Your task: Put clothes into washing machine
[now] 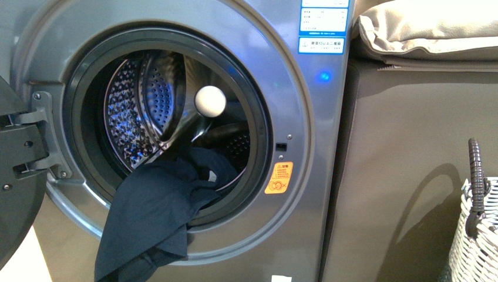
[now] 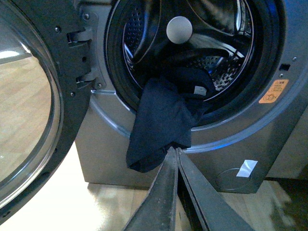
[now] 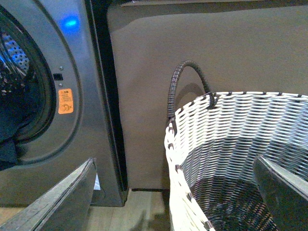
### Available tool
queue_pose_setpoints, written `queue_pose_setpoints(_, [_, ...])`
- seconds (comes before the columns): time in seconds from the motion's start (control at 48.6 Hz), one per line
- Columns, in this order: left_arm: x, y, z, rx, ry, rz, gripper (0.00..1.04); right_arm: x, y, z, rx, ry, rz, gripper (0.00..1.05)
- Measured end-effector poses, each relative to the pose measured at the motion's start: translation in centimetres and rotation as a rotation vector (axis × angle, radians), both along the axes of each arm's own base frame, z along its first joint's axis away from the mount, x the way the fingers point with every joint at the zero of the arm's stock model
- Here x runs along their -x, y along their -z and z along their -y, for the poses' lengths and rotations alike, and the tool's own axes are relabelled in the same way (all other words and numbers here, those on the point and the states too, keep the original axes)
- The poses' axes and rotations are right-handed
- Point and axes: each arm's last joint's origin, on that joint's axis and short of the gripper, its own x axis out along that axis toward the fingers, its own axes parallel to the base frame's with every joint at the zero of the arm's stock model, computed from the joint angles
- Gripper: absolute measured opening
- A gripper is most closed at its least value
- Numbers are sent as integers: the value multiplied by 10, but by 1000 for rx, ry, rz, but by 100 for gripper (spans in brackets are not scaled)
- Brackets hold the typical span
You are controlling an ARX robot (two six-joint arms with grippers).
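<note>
The clothes [image 1: 152,217], a dark navy garment, hang half out of the washing machine [image 1: 293,117], draped over the lower rim of its round opening and down the front. The rest lies inside the steel drum. In the left wrist view the clothes [image 2: 161,120] hang just above my left gripper [image 2: 174,150], which is shut with its tips at the fabric's lower edge and nothing between them. My right gripper [image 3: 173,161] is open, its fingers standing either side of the white basket's near rim, right of the washing machine [image 3: 91,96]. Neither gripper shows in the front view.
The machine's door [image 1: 17,194] stands open at the left. A white ball [image 1: 209,101] sits in the drum. A brown cabinet [image 1: 399,164] with a beige cushion [image 1: 428,29] stands to the right, with the white wicker basket [image 3: 231,125] in front of it.
</note>
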Motion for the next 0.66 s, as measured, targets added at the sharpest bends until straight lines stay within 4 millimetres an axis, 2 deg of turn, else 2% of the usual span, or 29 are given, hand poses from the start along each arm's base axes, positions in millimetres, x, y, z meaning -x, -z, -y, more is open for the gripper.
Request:
queue_pose_setpoints(0.535, [0, 0, 0, 0, 0, 0, 4, 0, 0, 0, 0, 0, 0, 97])
queue_pose_setpoints(0.555, [0, 0, 0, 2, 0, 0, 5, 0, 0, 0, 0, 0, 0, 97])
queue_pose_setpoints(0.658, [0, 0, 0, 0, 0, 0, 28, 0, 0, 0, 0, 0, 0, 97])
